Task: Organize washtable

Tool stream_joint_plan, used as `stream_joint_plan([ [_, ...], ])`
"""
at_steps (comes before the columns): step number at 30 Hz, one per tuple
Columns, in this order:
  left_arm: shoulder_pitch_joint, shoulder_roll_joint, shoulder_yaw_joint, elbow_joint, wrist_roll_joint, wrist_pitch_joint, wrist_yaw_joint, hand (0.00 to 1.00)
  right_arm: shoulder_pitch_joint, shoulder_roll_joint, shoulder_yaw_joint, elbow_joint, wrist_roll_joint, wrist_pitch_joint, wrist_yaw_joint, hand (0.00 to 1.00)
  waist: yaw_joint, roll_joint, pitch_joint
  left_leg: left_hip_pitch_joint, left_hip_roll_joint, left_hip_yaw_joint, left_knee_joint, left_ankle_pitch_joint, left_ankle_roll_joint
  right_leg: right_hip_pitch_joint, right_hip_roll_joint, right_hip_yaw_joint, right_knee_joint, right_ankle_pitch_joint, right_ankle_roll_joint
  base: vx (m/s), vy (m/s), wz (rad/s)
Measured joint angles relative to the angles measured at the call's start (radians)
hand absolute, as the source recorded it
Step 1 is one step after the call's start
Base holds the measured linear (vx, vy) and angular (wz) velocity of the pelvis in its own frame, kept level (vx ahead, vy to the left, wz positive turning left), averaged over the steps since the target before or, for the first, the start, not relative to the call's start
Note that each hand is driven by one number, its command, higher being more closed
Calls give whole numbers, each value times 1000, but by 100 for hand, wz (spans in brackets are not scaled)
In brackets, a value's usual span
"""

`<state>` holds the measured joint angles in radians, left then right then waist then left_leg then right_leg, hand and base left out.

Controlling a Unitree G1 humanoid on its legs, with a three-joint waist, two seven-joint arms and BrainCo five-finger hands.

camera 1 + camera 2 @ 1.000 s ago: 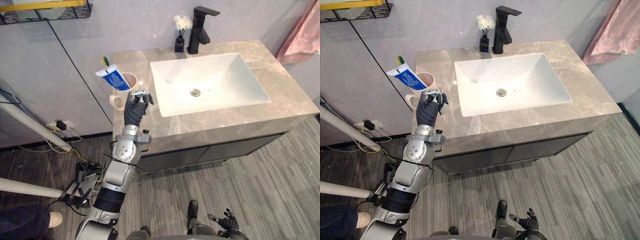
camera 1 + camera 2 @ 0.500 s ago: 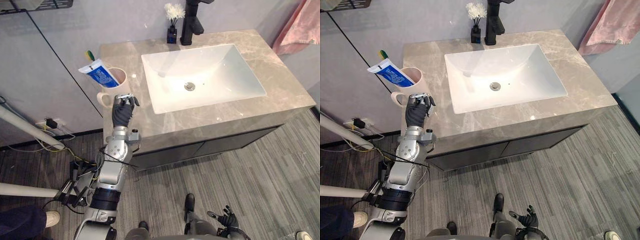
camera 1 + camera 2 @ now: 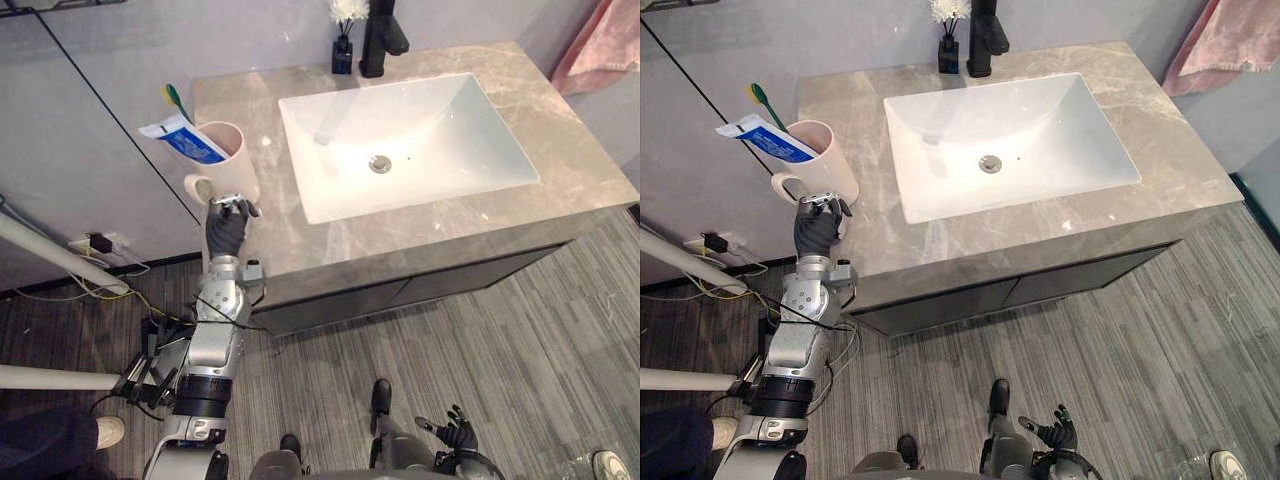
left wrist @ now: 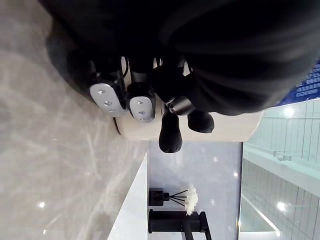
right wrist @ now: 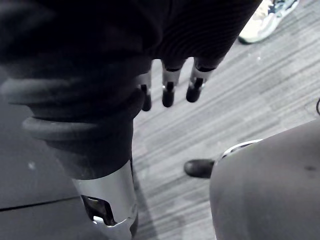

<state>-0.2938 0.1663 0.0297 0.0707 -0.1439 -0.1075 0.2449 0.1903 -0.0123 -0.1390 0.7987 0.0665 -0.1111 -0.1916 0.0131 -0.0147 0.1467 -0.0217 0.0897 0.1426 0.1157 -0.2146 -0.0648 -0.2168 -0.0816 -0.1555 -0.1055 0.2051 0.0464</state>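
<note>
1. Left hand [image 3: 228, 224] is clenched, the fingers curled on nothing. It waits just before the cream mug [image 3: 232, 165]; I cannot tell if the fingertips touch it.
2. Beyond the hand, a toothpaste tube [image 3: 185, 140] and a green toothbrush [image 3: 176, 100] lean out of the mug, away from the sink [image 3: 420, 150].
3. I judge the step is to take the mug. The hand should open first, then close low around the body, so that the leaning load does not tip it over the countertop [image 3: 300, 245] edge.
4. Right hand [image 3: 455, 436] hangs low, its fingers relaxed.
5. One second ago the hand was before the mug's sink side. Now it is straight before the mug and nearer the counter's edge. The camera also shifted; the mug's contents are unchanged.
</note>
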Motion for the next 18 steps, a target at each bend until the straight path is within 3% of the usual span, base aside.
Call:
stream_joint_plan([
  [18, 40, 4, 24, -46, 33, 2, 6, 100, 0, -2, 2, 0, -1, 0, 1, 0, 0, 3, 2, 18, 5, 9, -10, -2, -3, 1, 8, 16, 0, -2, -2, 10, -1, -2],
])
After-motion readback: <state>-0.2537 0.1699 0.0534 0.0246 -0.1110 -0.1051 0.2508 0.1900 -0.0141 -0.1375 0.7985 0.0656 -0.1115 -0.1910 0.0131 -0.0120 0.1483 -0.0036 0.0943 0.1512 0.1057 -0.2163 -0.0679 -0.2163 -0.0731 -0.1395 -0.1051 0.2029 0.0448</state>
